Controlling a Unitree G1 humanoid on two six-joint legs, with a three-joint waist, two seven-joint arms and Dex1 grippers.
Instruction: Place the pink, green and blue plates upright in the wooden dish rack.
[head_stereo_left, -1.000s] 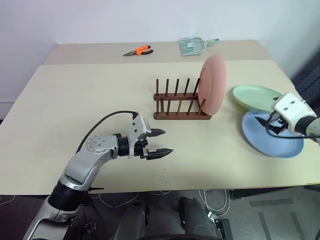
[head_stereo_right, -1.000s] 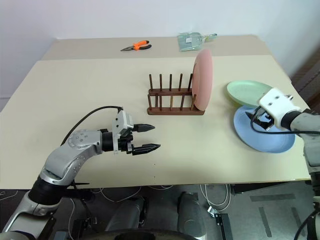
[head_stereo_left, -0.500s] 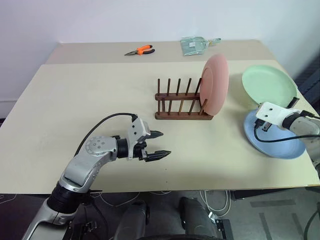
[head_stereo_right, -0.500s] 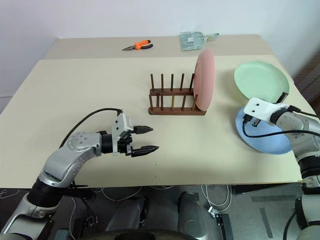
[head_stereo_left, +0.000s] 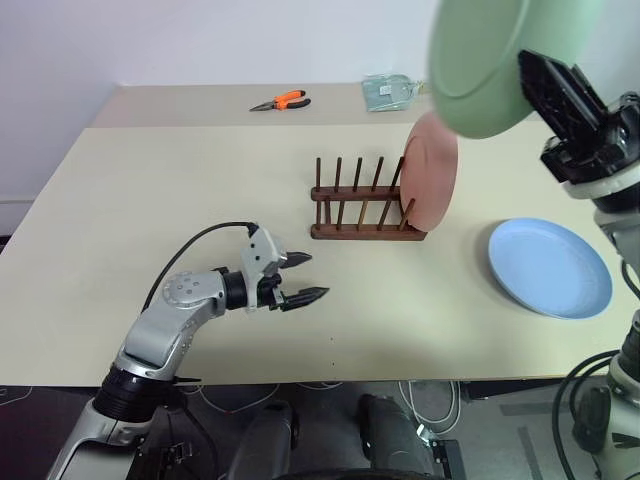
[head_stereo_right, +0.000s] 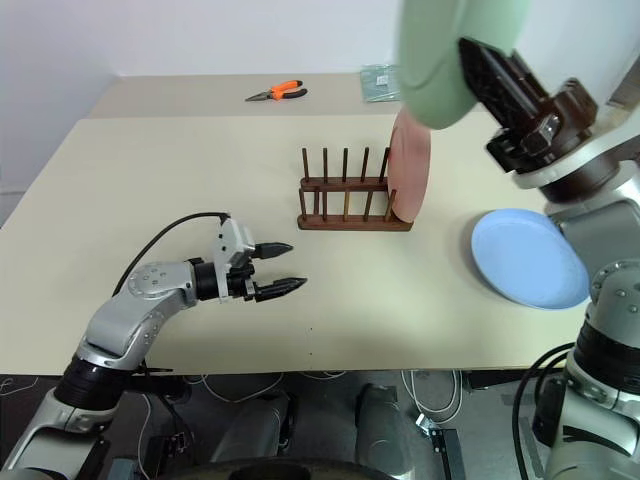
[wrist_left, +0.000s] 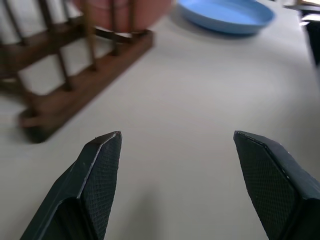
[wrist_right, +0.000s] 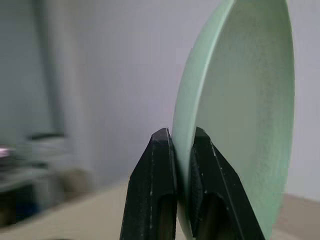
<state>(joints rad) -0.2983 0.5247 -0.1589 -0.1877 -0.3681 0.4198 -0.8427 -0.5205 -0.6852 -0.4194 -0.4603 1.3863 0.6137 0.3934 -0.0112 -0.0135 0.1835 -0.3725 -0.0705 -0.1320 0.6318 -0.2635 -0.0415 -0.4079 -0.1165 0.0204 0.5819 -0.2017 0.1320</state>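
Note:
The pink plate (head_stereo_left: 433, 170) stands upright in the right end of the wooden dish rack (head_stereo_left: 362, 214) at mid table. High above the rack's right side my right gripper (wrist_right: 181, 150) is shut on the rim of the green plate (head_stereo_left: 478, 62), which it holds up on edge. The blue plate (head_stereo_left: 549, 266) lies flat on the table to the right of the rack. My left gripper (head_stereo_left: 303, 276) hovers open and holding nothing over the table, in front of the rack and to its left.
Orange-handled pliers (head_stereo_left: 279, 101) and a clear plastic bag (head_stereo_left: 387, 90) lie on the far part of the table. The rack's left slots stand free. The table's right edge runs just past the blue plate.
My right gripper has shut on the green plate and lifted it off the blue plate, swinging it up and to the left and turning it on edge. My left gripper crept a little left.

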